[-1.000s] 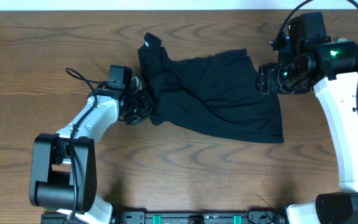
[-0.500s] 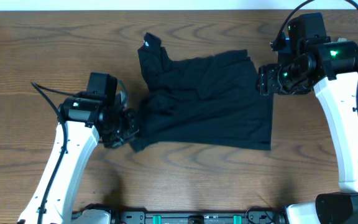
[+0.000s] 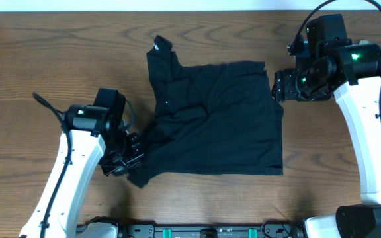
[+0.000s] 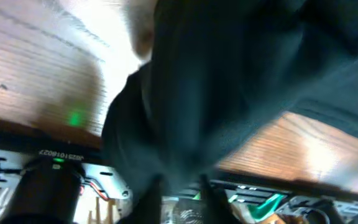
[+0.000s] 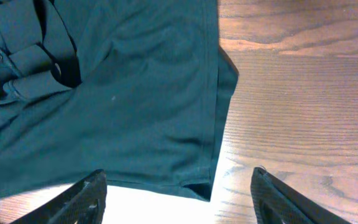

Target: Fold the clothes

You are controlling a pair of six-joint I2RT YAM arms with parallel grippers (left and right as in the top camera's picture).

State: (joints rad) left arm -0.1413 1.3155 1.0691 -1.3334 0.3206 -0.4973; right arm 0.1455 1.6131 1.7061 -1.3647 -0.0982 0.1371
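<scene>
Black short-sleeved collared shirt [image 3: 223, 119] laid on wooden table [image 3: 45, 53], left hand [image 3: 132, 160] set at shirt's corner, grip unclear, right hand [image 5: 178, 175] held open beside shirt

The view is blurred. A black shirt [image 4: 229, 74] fills the middle, draping down over the wooden counter [image 4: 36, 68]. At the bottom edge its fabric meets the dark fingers [image 4: 156, 198]; whether they grip it is unclear. A green light reflects on the counter.
</scene>
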